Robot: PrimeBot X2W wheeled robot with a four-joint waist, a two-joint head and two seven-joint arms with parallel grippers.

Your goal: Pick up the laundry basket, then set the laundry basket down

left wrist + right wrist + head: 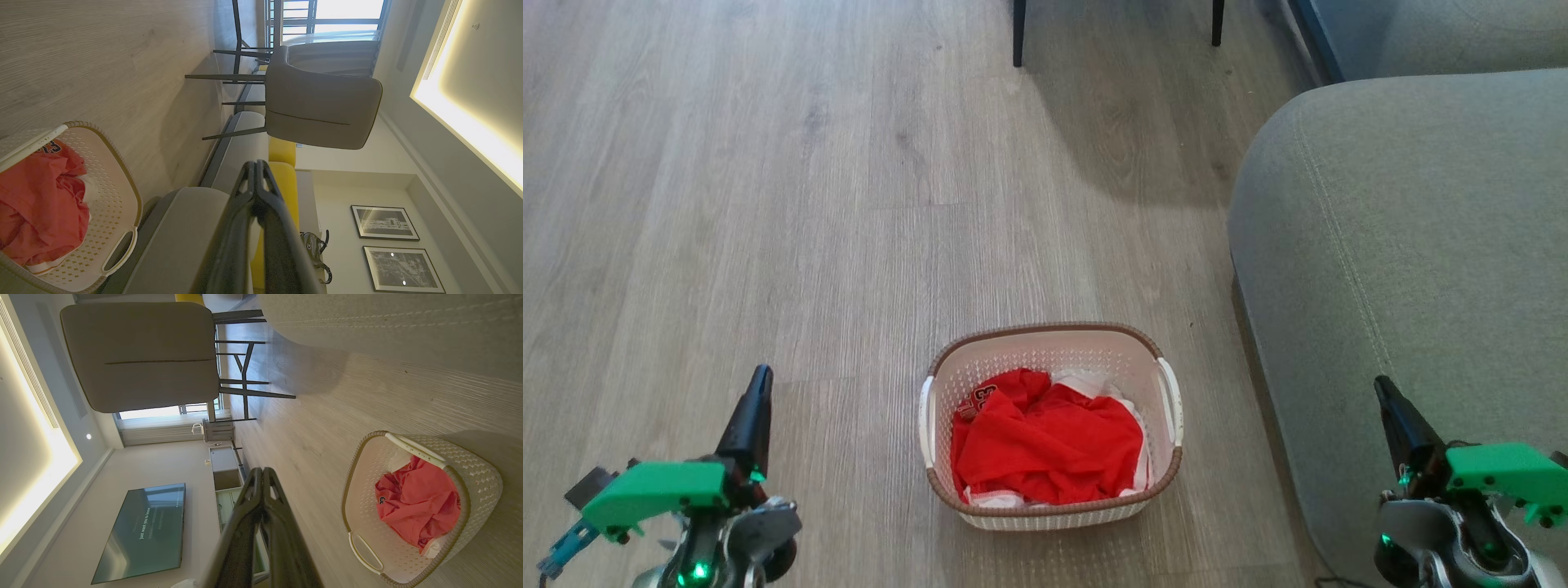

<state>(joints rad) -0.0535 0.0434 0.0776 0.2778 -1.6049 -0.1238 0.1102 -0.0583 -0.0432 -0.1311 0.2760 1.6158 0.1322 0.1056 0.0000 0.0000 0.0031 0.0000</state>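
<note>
Laundry basket (1045, 359) just beside sofa (1405, 245)

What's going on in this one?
Nothing is being handled yet. The laundry basket sits on the wood floor beside a grey sofa, with red clothing inside. The left gripper and right gripper flank it, both shut, empty and clear of it.

The television (141, 533) screen reads "just want you to know".
</note>
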